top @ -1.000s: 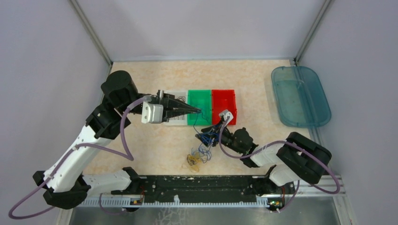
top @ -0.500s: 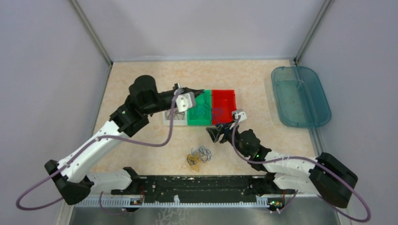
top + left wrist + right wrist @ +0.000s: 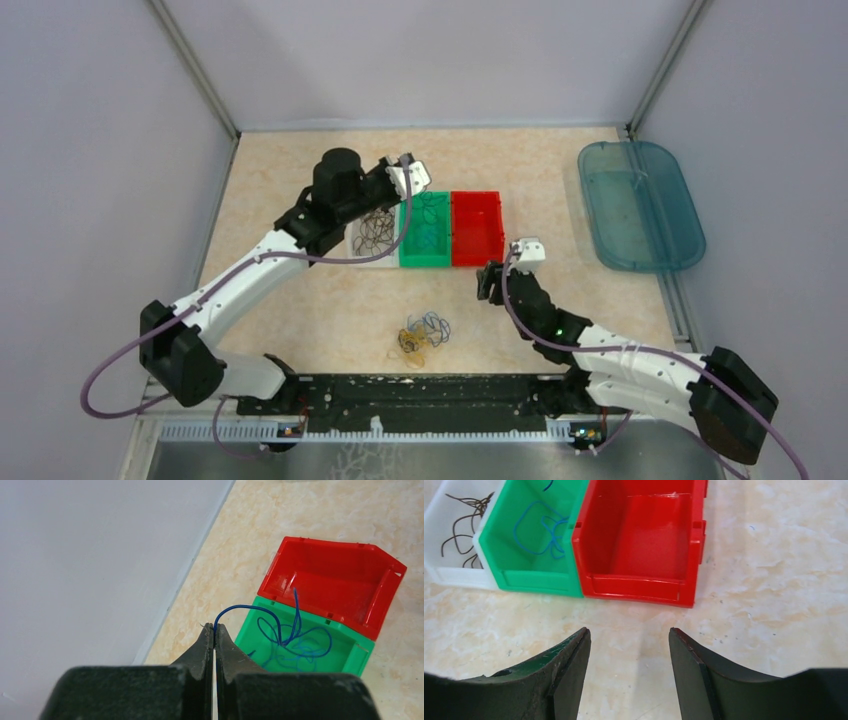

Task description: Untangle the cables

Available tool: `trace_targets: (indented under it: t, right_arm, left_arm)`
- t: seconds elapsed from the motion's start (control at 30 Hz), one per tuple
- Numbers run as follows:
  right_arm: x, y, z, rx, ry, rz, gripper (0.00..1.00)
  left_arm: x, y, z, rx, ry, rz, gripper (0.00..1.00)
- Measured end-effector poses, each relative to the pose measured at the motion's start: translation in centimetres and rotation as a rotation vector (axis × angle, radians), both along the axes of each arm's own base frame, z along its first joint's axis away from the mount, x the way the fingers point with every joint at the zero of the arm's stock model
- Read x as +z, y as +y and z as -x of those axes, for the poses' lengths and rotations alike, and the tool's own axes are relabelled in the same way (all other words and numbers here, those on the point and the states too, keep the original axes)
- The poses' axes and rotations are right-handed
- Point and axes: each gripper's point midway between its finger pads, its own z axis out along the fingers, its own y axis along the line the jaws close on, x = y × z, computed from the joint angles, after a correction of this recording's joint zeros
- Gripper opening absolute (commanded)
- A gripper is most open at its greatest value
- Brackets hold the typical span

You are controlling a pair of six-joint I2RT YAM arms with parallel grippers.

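White plastic bin (image 3: 372, 262), green plastic bin (image 3: 424, 262), red plastic bin (image 3: 476, 230) stand touching, left to right; tangled cable bundle (image 3: 420, 335) lies before them.

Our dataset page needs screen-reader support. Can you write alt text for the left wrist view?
The left claw, shut, pinches the end of a blue cable that arcs down into a green bin holding blue loops. An empty red bin sits beside it.

Bright, even, diffuse light fills all three views; shadows on the table (image 3: 320, 310) are faint and soft-edged. The red bin (image 3: 330, 587) carries small glossy highlights. In the wrist views the near fingertips and the table and bin beyond are sharp.
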Motion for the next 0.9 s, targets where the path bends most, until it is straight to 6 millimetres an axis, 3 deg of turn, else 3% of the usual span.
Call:
trace_targets:
  t: [0.1, 0.37, 0.5, 0.63, 0.73, 0.9]
  right_arm:
    - [0.1, -0.8, 0.1, -0.029, 0.0, 0.011, 0.6]
    - [2.0, -1.9, 0.2, -0.064, -0.047, -0.031, 0.6]
    - [2.6, -2.2, 0.3, -0.072, -0.059, -0.045, 0.6]
    - [2.9, -2.3, 0.4, -0.075, -0.062, -0.047, 0.59]
    - [3.0, -2.3, 0.3, -0.075, -0.061, -0.047, 0.59]
    - [3.4, -2.2, 0.3, -0.077, -0.063, -0.058, 0.59]
  left_arm:
    - [-1.1, -0.1, -0.5, 0.008, 0.013, -0.018, 0.0]
    - [-7.9, 0.0, -2.0, 0.014, 0.078, -0.166, 0.0]
    - [-9.8, 0.9, -3.5, 0.047, 0.084, -0.217, 0.0]
    - [-10.6, 2.3, -5.0, 0.093, 0.081, -0.236, 0.0]
    - [-10.0, 3.1, -5.9, 0.116, 0.044, -0.243, 0.0]
    - [-8.9, 2.6, -6.5, 0.103, -0.03, -0.249, 0.0]
